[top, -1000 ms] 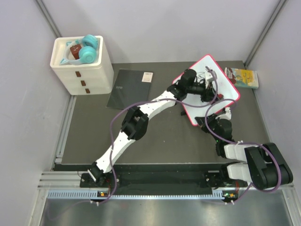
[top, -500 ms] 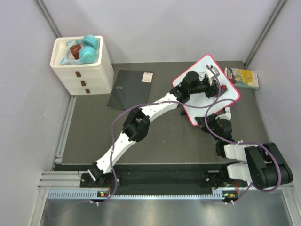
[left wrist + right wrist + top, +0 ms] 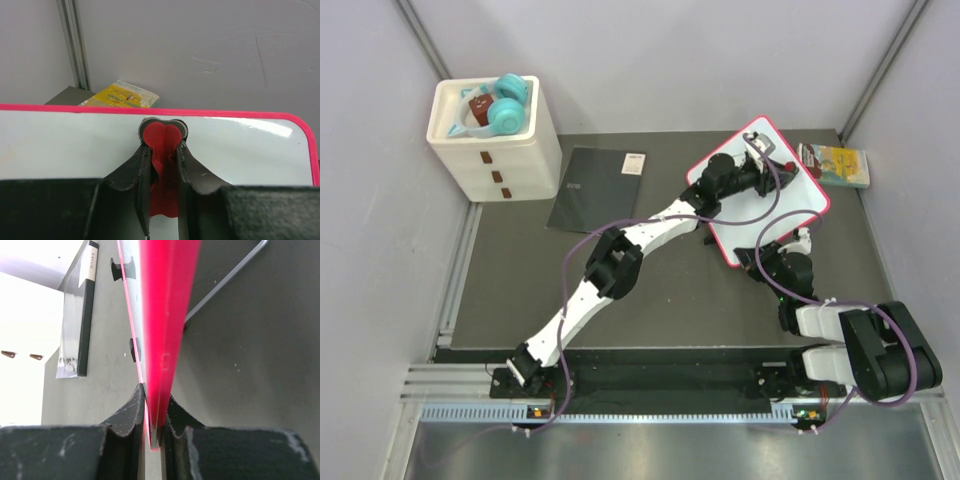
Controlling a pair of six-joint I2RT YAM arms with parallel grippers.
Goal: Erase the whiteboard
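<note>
While the right end effector (image 3: 154, 401) clamps the whiteboard (image 3: 70, 145) and the left end effector (image 3: 161, 146) grips a red eraser (image 3: 161, 136), the visible surface already looks clean.

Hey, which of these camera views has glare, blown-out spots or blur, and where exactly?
Left wrist: a bright glare streak lies on the whiteboard near its upper right corner. Right wrist: the pink frame of the board is blurred, being close to the lens, and the far left of the picture is blown out white. Top external: evenly lit and sharp, with only soft shadows.
</note>
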